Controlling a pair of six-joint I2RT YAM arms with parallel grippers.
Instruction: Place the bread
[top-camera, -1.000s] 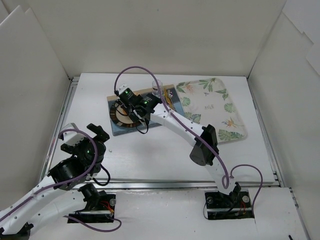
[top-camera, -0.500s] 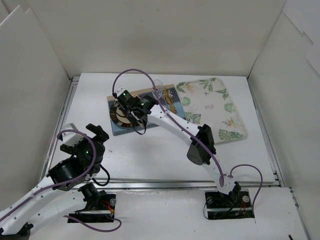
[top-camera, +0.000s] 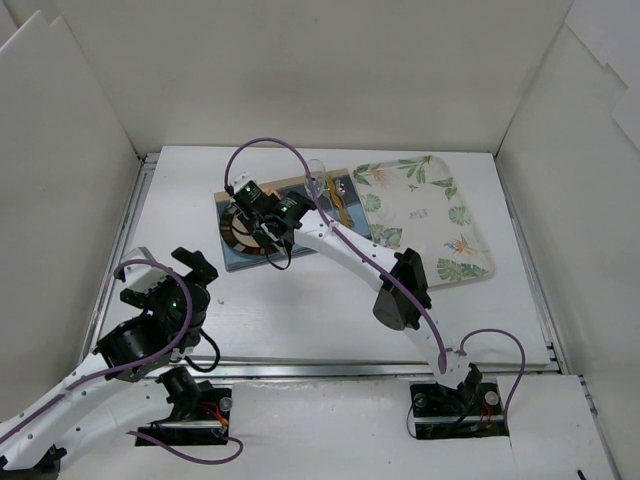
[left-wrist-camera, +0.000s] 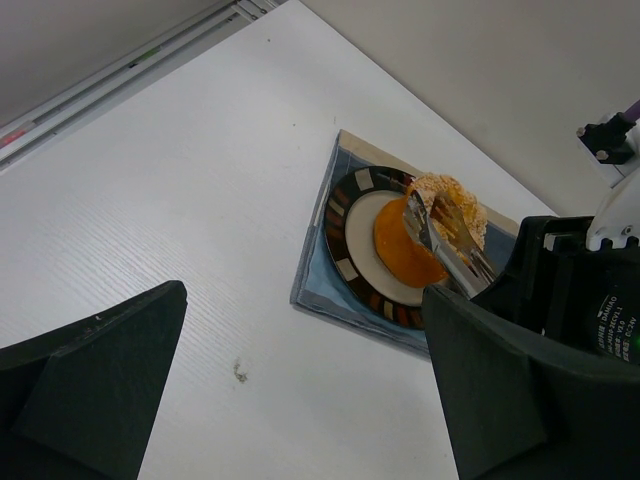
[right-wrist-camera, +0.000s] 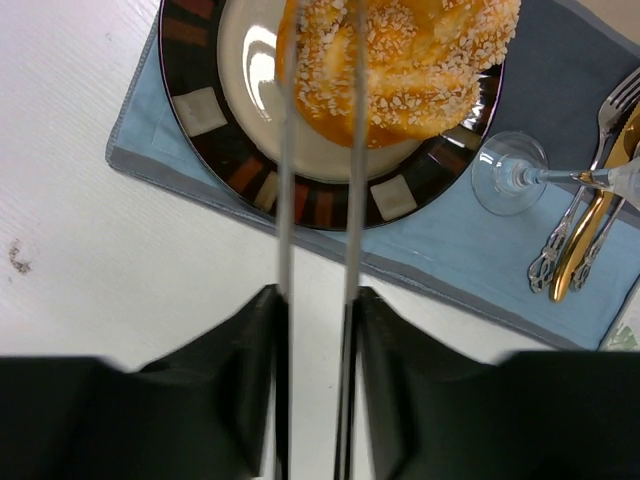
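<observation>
The bread (right-wrist-camera: 400, 60) is a golden-orange bun with seeds on its split top. It lies on a round plate (right-wrist-camera: 200, 110) with a dark patterned rim, and shows tilted in the left wrist view (left-wrist-camera: 425, 235). My right gripper (right-wrist-camera: 318, 300) is shut on metal tongs (right-wrist-camera: 285, 200); their two thin blades reach to the bread and sit around part of it. In the top view the right gripper (top-camera: 255, 205) is over the plate (top-camera: 238, 238). My left gripper (left-wrist-camera: 300, 400) is open and empty, well short of the plate, at the near left (top-camera: 165, 275).
The plate sits on a blue placemat (right-wrist-camera: 450, 250). A wine glass (right-wrist-camera: 510, 170) stands upright on the mat, beside a fork and gold cutlery (right-wrist-camera: 590, 220). A floral tray (top-camera: 430, 215) stands to the right of the mat. White walls enclose the table.
My right gripper moved a little to the left over the plate with the tongs, then stayed nearly still. The left arm has not moved.
</observation>
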